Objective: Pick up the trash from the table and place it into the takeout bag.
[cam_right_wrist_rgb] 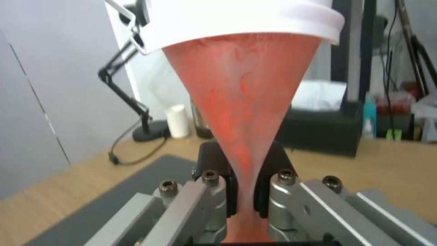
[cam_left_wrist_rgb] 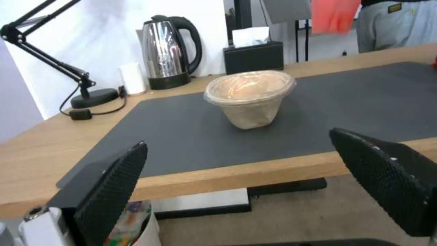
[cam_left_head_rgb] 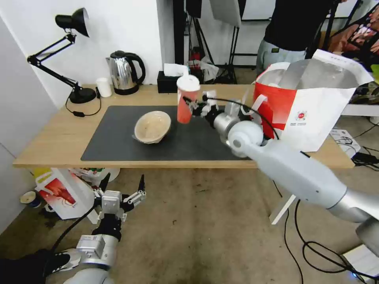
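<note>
My right gripper (cam_left_head_rgb: 192, 107) is shut on the red drink cup (cam_left_head_rgb: 186, 100) with its white lid, holding it lifted over the middle of the dark mat on the table (cam_left_head_rgb: 51, 138). Up close the cup (cam_right_wrist_rgb: 243, 102) is squeezed thin between the black pads (cam_right_wrist_rgb: 227, 177). The tan film-covered bowl (cam_left_head_rgb: 152, 126) sits on the mat left of the cup, also seen at table height as the bowl (cam_left_wrist_rgb: 249, 97). The takeout bag (cam_left_head_rgb: 312, 102) stands open at the table's right end. My left gripper (cam_left_head_rgb: 121, 188) hangs open below the table's front edge, fingers (cam_left_wrist_rgb: 114, 184) spread.
A black desk lamp (cam_left_head_rgb: 75, 59), small white cup (cam_left_head_rgb: 104, 87), steel kettle (cam_left_head_rgb: 124, 73) and black tissue box (cam_left_head_rgb: 171, 82) line the table's far edge. A smaller white and red bag (cam_left_head_rgb: 63, 193) stands on the floor under the table's left end. Cables lie on the floor at right.
</note>
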You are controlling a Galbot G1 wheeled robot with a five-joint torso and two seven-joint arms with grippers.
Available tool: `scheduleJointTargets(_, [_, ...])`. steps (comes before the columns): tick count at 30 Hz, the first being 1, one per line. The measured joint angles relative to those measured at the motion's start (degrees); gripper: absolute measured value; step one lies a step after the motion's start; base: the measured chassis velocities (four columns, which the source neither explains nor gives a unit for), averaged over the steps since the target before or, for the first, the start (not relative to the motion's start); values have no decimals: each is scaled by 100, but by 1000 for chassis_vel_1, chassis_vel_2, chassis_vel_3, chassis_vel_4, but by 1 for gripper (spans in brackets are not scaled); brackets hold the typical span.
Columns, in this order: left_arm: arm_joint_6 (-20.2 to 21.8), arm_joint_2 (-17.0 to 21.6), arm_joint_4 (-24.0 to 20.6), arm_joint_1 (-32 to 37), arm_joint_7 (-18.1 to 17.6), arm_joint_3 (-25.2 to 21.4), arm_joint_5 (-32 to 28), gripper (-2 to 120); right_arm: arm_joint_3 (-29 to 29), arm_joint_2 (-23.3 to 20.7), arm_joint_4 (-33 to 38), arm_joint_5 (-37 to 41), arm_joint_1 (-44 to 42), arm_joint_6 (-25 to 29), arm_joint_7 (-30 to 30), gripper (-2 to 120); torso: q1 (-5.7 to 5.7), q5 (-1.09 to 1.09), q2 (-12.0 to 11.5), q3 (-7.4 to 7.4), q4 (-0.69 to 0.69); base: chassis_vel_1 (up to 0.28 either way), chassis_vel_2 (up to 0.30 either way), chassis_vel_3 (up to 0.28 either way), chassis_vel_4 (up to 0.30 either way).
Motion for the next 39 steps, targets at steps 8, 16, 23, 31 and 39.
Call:
scheduleJointTargets(8, [0,0,0,0,0,0,0,100,397,-336,207,88,404,-73,166,5,0,0,0,0,1,0,0,0,0])
scheduleJointTargets(16, [0,0,0,0,0,0,0,100,756,-1044,162,14,1226,-627,649,5,0,0,-1,0,-1,0,0,0,0])
scheduleJointTargets(23, [0,0,0,0,0,0,0,100,825,-1521,116,-9,1549,-907,739,5,0,1,-1,-1,0,0,0,0,0])
scheduleJointTargets(31, [0,0,0,0,0,0,0,100,862,-1819,-27,-139,1515,-1079,738,5,0,-1,-1,-1,1,0,0,0,0])
scheduleJointTargets(39, [0,0,0,0,0,0,0,100,1040,-2036,-216,-254,1203,-1108,643,5,0,0,-1,-1,1,0,0,0,0])
